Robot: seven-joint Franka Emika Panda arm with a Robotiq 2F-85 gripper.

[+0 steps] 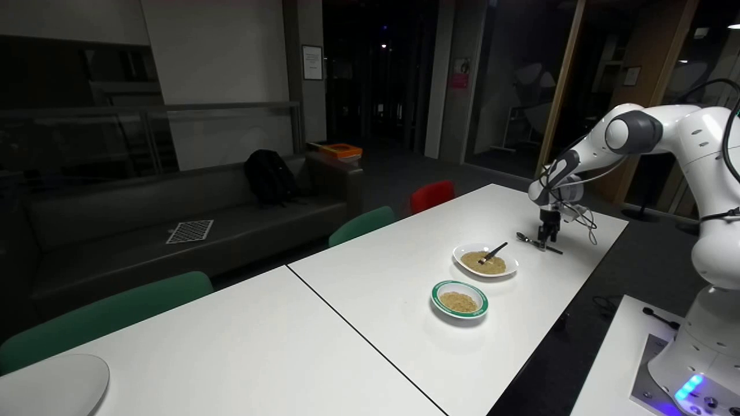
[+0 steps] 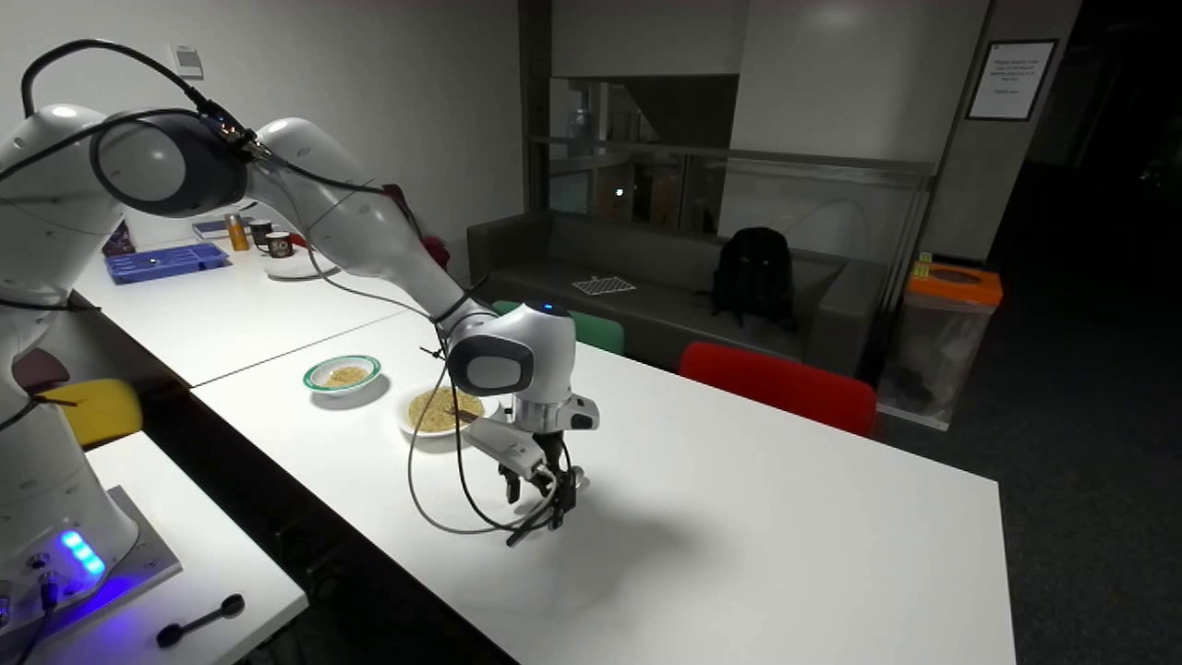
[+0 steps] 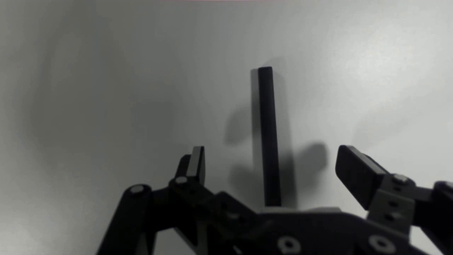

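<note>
I find a spoon (image 1: 528, 240) with a shiny, metal-looking head and a slim, straight black handle (image 3: 268, 124) lying on the smooth white table (image 1: 399, 260), near the white, roughly oval dish (image 1: 511, 264) of tan grains (image 1: 487, 268). My black two-fingered gripper (image 3: 271, 161) is unclenched and holding nothing: in the wrist view its fingers stand well apart, one on each side of the handle, clear of it where I can see. I judge the spoon light, stiff and hard to break, though the narrow handle could be slick and might twist or pivot in the pads. I'd take it across the handle, toward the head, low and centred, so the head's weight doesn't tip it. Whether the fingertips meet the tabletop, I cannot tell.
</note>
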